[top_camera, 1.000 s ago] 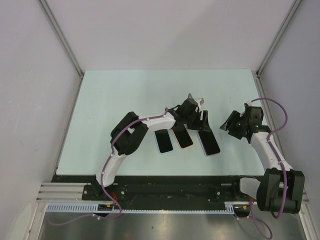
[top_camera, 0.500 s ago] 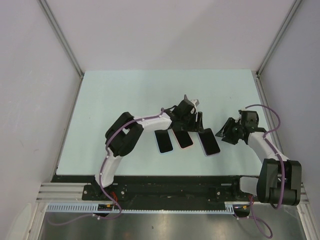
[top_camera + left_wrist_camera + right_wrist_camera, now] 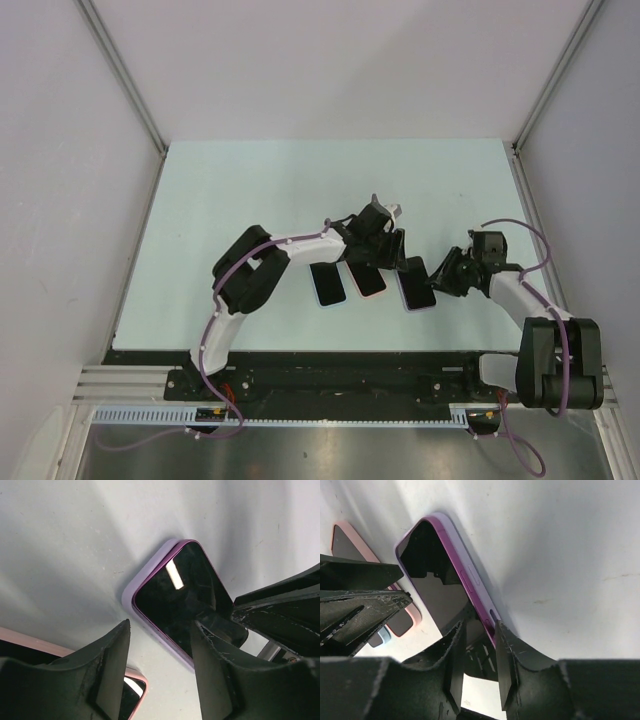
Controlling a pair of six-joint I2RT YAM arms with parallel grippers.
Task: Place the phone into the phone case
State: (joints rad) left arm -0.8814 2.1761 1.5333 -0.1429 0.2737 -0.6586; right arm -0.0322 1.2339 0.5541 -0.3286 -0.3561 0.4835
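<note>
The phone (image 3: 182, 592), dark-screened with a magenta rim, lies flat in a lilac phone case (image 3: 145, 577) on the table, rightmost of three handsets (image 3: 415, 285). My left gripper (image 3: 160, 667) is open over the phone's far-left corner, one finger (image 3: 215, 670) above the screen and the other over bare table. My right gripper (image 3: 480, 665) stands narrowly open astride the phone's (image 3: 437, 577) right edge: one finger lies against the case's side (image 3: 475, 587), the other hangs above the glass. In the top view the left gripper (image 3: 385, 252) and the right gripper (image 3: 441, 274) flank the phone.
A pink-cased handset (image 3: 366, 279) and a blue-cased one (image 3: 328, 285) lie side by side left of the phone. The pink one's corner (image 3: 131, 687) shows under my left finger. The right gripper's body (image 3: 280, 610) crowds the phone's right side. Walls enclose the table (image 3: 250, 190).
The right arm has swung left until its fingers reach the purple phone's edge. Both grippers have narrowed. The left gripper has dropped slightly toward the phone's top end.
</note>
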